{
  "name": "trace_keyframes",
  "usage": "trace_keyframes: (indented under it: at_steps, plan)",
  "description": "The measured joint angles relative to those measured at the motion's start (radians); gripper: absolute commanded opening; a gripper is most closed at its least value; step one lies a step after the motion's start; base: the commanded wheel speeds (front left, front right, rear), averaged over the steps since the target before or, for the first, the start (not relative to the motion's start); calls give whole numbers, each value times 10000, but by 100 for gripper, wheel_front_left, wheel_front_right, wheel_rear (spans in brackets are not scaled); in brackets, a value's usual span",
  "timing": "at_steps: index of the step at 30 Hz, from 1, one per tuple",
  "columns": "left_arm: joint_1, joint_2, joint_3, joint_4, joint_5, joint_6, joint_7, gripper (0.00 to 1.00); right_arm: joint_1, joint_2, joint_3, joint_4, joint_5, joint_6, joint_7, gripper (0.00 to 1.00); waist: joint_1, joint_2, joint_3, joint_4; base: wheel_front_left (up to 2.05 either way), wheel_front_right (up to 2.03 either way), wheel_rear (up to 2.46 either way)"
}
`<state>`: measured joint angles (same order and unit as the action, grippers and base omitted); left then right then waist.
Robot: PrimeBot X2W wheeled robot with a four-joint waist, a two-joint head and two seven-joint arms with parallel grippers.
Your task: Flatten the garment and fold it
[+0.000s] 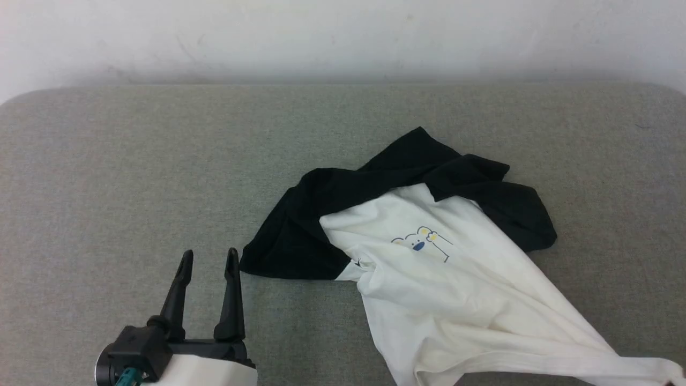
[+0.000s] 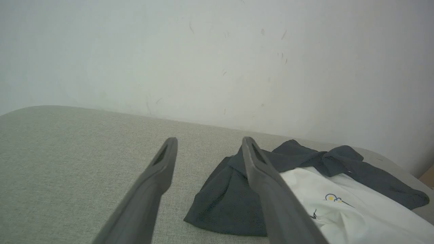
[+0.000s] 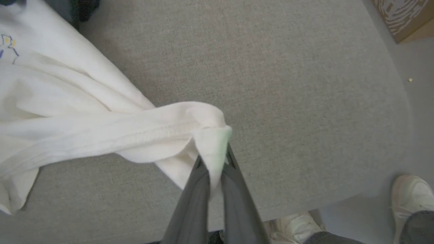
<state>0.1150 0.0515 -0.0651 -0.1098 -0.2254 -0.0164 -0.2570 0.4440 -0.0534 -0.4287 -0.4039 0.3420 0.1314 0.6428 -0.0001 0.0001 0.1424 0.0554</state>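
On the grey fabric-covered table (image 1: pixel 134 161) before us, the garment (image 1: pixel 429 279) lies crumpled to the right of centre. Its cream-white body faces up and its black sleeves (image 1: pixel 321 214) are bunched along its far and left sides. We see the small yellow-and-blue print (image 1: pixel 422 241) on the chest, tilted, with creases running from it towards the near right. One corner of the white body is drawn out into a long narrow strip that reaches the lower right edge of our head view. From our right wrist we see our right gripper (image 3: pixel 214 159) with its two dark fingers pressed together on a fold of that white cloth, close to the stitched hem. The garment (image 3: pixel 84 112) fans out from the pinch across the left of that view. Past the table's rounded edge there, a person's white shoes (image 3: pixel 408 193) stand on the pale floor (image 3: pixel 417 118), and a corner of a cardboard box (image 3: pixel 403 17) shows at the top right. Our left gripper (image 1: pixel 209 253) sits at the lower left of the head view, its fingers spread wide apart over bare table, near the closest black sleeve but not touching it. From our left wrist the left gripper (image 2: pixel 209 140) points towards the white wall (image 2: pixel 217 51). The garment (image 2: pixel 356 210) lies to the right, and one of the fingers (image 2: pixel 271 189) crosses in front of the black sleeve in that view.
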Motion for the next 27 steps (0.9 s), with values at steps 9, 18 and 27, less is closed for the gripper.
trace_keyframes:
  at_steps: [9, 18, 27]
  plan:
    - [-114, -2, -27, 2, 105, -19, 0, 100, -1496, 15, 1003, 652, 190, 0, -2566, 100, 1, 0, 179, -269, 0, 0, 0]
    - [-131, -2, 0, -217, 163, -94, 0, 100, -2809, 12, 1705, -341, -176, 0, -4475, 100, 2, 0, 77, -311, 0, 0, 0]
    - [77, -2, -69, -493, 159, -19, 0, 100, -2697, 13, 2416, 1160, -573, 0, -7430, 100, 1, 0, -48, -266, 0, 0, 0]
